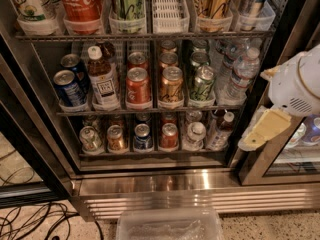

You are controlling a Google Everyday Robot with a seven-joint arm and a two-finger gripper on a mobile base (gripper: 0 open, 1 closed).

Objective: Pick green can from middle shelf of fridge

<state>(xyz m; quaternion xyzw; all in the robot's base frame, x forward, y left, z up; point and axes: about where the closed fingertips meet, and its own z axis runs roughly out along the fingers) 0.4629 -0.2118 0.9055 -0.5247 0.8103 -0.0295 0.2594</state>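
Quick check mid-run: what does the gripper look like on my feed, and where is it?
The gripper sits at the right edge beside the fridge: a rounded white housing with a thin tan ring and a small vent grille, ending in a flat pale-yellow piece. No cables show on it.

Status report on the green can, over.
Gripper outside fridge, right side, away from can. Green can upright, front of middle shelf. Water bottle close beside it.
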